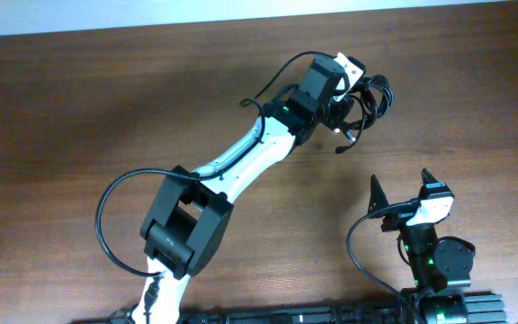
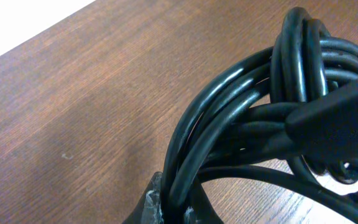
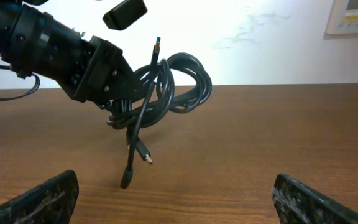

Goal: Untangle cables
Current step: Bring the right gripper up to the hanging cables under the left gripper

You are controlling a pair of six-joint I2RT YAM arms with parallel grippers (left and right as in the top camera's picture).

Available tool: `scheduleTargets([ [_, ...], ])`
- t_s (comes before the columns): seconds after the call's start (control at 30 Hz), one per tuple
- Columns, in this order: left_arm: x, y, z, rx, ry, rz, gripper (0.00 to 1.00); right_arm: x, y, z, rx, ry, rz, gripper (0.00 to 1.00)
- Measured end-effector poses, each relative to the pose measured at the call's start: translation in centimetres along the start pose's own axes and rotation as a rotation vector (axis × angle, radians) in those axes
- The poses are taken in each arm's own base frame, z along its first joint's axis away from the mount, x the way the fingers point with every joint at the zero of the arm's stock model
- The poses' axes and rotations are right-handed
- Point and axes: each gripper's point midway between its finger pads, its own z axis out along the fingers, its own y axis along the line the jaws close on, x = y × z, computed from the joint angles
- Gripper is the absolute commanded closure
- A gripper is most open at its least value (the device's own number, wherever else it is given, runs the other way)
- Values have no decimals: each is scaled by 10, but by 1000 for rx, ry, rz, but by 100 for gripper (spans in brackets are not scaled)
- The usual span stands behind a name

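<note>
Fingers [image 2: 152,200] of my left gripper [image 1: 338,110] pinched tight on cables [image 1: 373,94]; bundle raised over far table [image 1: 79,108], ends dangling. Right gripper [image 1: 399,178] spread wide, empty, well apart. My call: right takes one hanging plug [image 3: 143,155] and pulls slowly while left holds firm; watch knot doesn't tighten.

Nothing legible is showing in any view. The pale wall panel [image 3: 355,15] in the right wrist view is carrying faint markings, too small to read.
</note>
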Motion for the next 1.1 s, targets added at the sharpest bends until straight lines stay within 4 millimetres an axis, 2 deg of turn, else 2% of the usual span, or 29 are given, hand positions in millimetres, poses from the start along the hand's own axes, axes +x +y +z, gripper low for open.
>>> scheduleTargets([
  [0.17, -1, 0, 0, 0, -3, 0, 100, 0, 0, 0, 0, -2, -1, 1],
  [0.37, -6, -4, 0, 23, -26, 1, 100, -14, 2, 0, -8, -57, -7, 1],
  [0.53, -6, -7, 0, 38, -25, -2, 100, -13, 15, -1, -85, -53, -9, 1],
  [0.73, -6, -13, -1, 72, -26, -13, 100, -10, 20, -1, -113, -34, -7, 1],
  [0.93, -7, -18, -1, 91, -28, -17, 100, -19, 18, -1, -99, 81, -5, 2],
  [1.1, -7, -19, -1, 94, -27, -17, 100, -32, 14, 15, -88, 261, -6, 1],
])
